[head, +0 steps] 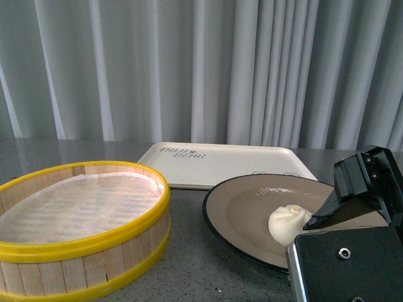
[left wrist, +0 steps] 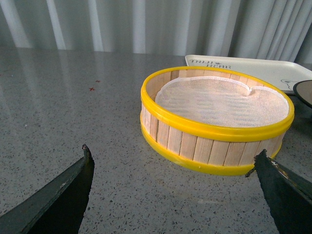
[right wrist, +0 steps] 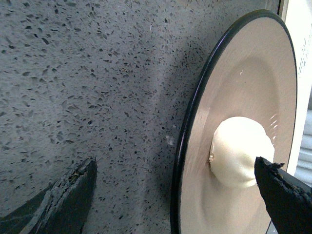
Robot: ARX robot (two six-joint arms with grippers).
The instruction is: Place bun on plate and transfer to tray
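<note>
The cream-white bun [head: 287, 224] lies on the taupe-grey plate [head: 245, 214] with a black rim, at the right on the table. The cream-white tray [head: 239, 165] with dark lettering lies just behind the plate. My right gripper [right wrist: 175, 168] is open; its jaws straddle the plate's rim [right wrist: 187, 146], one finger [right wrist: 73, 195] over the table, the other [right wrist: 282, 190] beside the bun [right wrist: 239, 151]. Its black body [head: 352, 251] shows at the front right. My left gripper [left wrist: 173, 158] is open and empty above the table, in front of the steamer basket. The tray [left wrist: 273, 68] and a sliver of the plate [left wrist: 304, 92] show behind it.
A yellow-rimmed wooden steamer basket [head: 82, 251] lined with white cloth stands at the left, also in the left wrist view [left wrist: 214, 126]. The table [head: 189, 264] is dark speckled stone. Grey curtains [head: 201, 63] hang behind.
</note>
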